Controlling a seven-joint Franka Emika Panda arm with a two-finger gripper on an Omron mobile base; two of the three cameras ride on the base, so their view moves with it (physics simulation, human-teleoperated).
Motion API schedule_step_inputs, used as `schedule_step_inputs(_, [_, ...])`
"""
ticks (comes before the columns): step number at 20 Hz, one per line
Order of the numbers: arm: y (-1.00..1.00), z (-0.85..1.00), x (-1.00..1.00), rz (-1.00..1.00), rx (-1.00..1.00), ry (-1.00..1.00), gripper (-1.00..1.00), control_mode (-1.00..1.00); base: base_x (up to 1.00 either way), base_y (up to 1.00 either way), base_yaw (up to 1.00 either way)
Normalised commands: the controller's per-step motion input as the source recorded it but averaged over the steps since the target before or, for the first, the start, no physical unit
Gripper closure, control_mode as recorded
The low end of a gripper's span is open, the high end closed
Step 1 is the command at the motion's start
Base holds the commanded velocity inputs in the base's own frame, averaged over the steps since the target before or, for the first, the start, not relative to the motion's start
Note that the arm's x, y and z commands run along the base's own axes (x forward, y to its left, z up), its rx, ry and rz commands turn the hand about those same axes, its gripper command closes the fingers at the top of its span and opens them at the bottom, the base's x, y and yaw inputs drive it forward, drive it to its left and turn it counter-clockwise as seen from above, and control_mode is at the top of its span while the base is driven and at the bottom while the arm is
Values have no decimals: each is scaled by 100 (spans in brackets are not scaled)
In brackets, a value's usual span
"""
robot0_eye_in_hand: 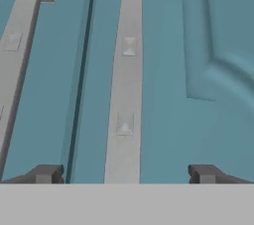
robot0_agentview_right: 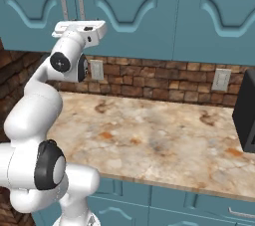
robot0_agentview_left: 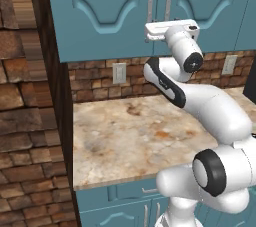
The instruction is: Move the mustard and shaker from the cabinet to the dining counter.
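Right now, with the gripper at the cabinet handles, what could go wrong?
1. The open gripper straddles the right handle, but the left handle is close; a sideways slip may catch the wrong door.
2. The cabinet doors are shut, so pulling at a bad angle may let the handle slide out.
3. The opening door may hit the arm's elbow below.

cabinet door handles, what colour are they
Silver-grey bars on the teal cabinet doors, clearest in the hand view.
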Motion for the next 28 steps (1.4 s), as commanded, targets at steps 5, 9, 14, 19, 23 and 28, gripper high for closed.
schedule_step_inputs(5, [-12,5,52,-6,0,-1,100,-100,0,0,0])
schedule_step_inputs(9, [-53,12,14,-10,2,-1,100,-100,0,0,0])
schedule_step_inputs(14, [-88,3,-1,-10,3,0,100,-100,0,0,0])
schedule_step_inputs(19, [-100,0,-31,-3,8,0,100,-100,0,0,0])
schedule_step_inputs(23, [-100,0,-68,0,11,0,100,-100,0,0,0])
schedule_step_inputs(28, [-100,0,-96,0,15,0,100,-100,0,0,0])
